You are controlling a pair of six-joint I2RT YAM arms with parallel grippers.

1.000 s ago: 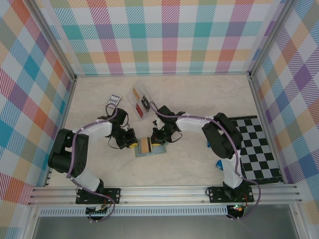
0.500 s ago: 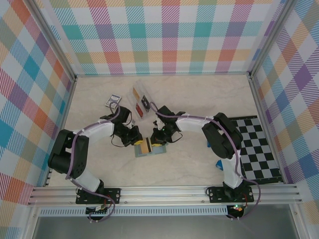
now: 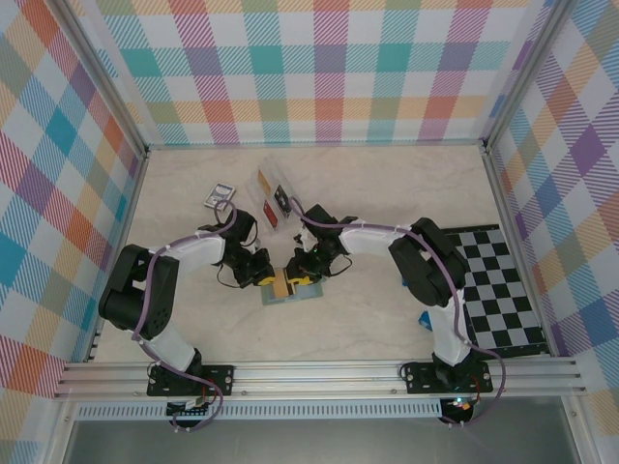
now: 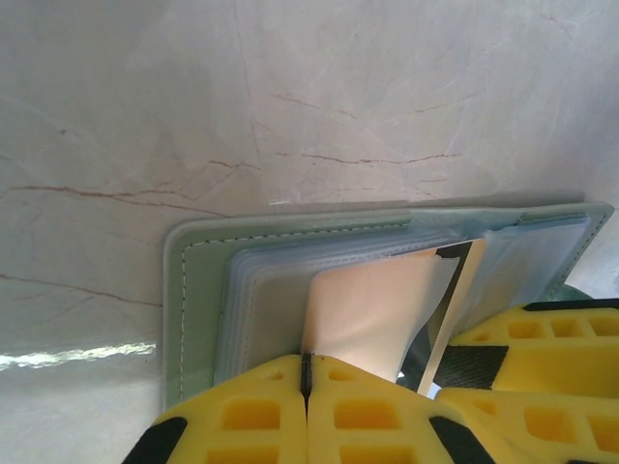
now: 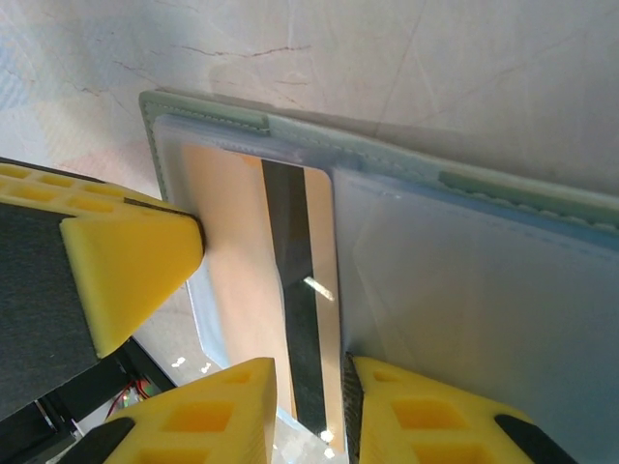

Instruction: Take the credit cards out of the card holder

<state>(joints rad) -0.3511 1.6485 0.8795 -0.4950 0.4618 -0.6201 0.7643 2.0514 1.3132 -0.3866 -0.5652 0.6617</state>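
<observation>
- Wallet (image 3: 308, 293) lies open and flat on the table (image 3: 387, 193), centre-front, between the two arms.
- Left wrist view: wallet (image 4: 198, 309) has a green outer edge with stitching and pale blue-grey pockets inside.
- Tan card (image 4: 372, 314) with a dark stripe sticks part-way out of a pocket, its near end raised toward the camera.
- Left gripper (image 3: 259, 277) is at the wallet's left side. Up close, the left gripper (image 4: 305, 372) has its yellow fingers pressed together with no gap, meeting right at the card's near corner. Cannot tell if the card is pinched between them.
- Right wrist view: one left finger (image 5: 126, 261) touches the card (image 5: 242, 222) at its long edge, over the wallet (image 5: 464, 280).
- Right gripper (image 3: 302, 278) is at the wallet's middle, close to the left one. Close up, the right gripper (image 5: 311, 382) has its fingers a narrow gap apart, and the card's stripe shows through the gap. It holds nothing.
- Clear tray (image 3: 274, 200) sits behind the wallet, apart from it. Its contents are too small to name.
- Checked mat (image 3: 498, 285) lies at the table's right edge.
</observation>
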